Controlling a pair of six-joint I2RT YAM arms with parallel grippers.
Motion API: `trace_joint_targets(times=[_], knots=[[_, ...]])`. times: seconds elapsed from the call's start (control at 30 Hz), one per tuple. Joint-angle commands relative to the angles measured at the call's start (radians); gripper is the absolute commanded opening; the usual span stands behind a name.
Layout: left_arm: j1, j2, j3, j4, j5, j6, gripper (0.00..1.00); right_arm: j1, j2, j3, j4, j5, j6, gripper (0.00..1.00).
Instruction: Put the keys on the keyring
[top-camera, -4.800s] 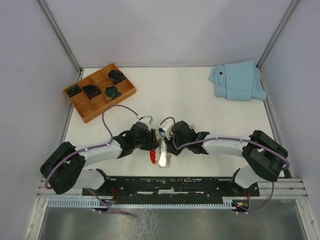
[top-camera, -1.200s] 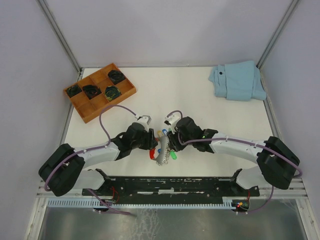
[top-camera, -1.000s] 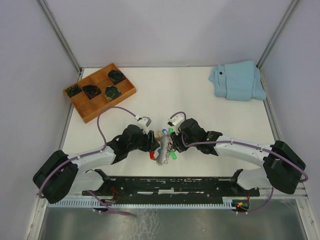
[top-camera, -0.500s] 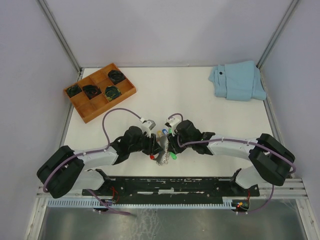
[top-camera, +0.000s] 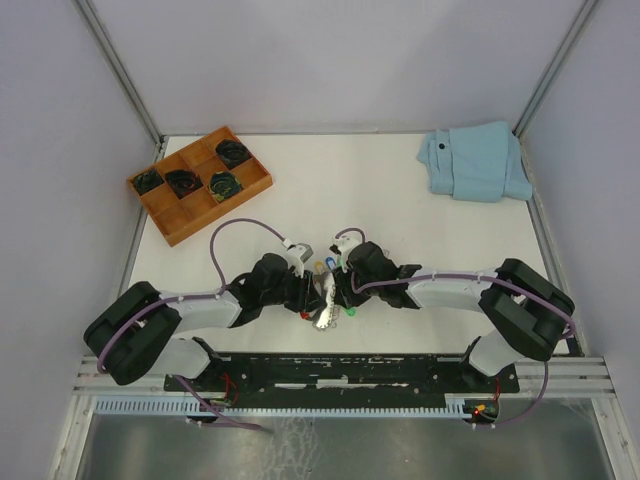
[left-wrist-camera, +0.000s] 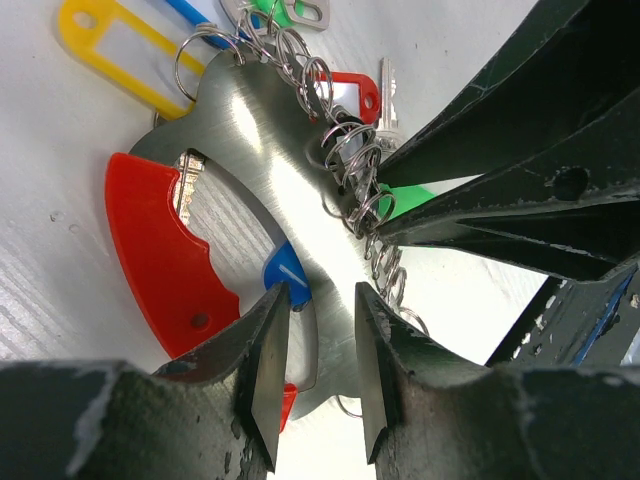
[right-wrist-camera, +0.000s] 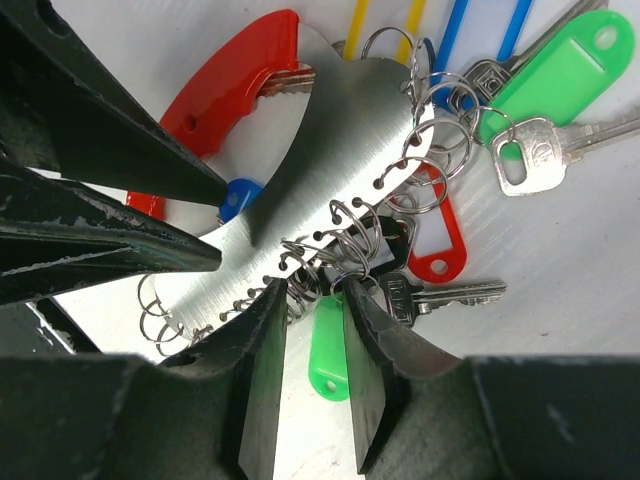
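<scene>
White tabletop (top-camera: 380, 200) sits between pale walls, with both arms meeting at its near edge. The left tool (left-wrist-camera: 320, 292) is almost closed and appears to pinch the narrow end of the keyring (left-wrist-camera: 260, 170) in its slim gap. The keyring lies on the tabletop between the arms. Opposite, the right tool (right-wrist-camera: 315, 288) is just as nearly closed and is over the small split rings on the plate's rim, holding none yet. Threading looks like the step in hand. Next, a ring must be prised apart and a key's hole fed on while the plate is steadied. The count runs: one wooden tray (top-camera: 172, 232) with four dark coils (top-camera: 183, 182), at least three keys (right-wrist-camera: 530, 150), two green tags (right-wrist-camera: 560, 65), one red tag (right-wrist-camera: 440, 240) and one blue cloth (top-camera: 475, 162).
</scene>
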Motion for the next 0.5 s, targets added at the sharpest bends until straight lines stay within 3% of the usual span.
trace_joint_targets(times=[0.0,0.47], knots=[[-0.004,0.009,0.000,0.033,-0.007,-0.013,0.39,0.000,0.016,0.026,0.057,0.021,0.013,0.37],[-0.004,0.012,0.002,0.030,-0.028,-0.022,0.38,0.000,-0.018,0.024,0.076,-0.094,0.030,0.23]])
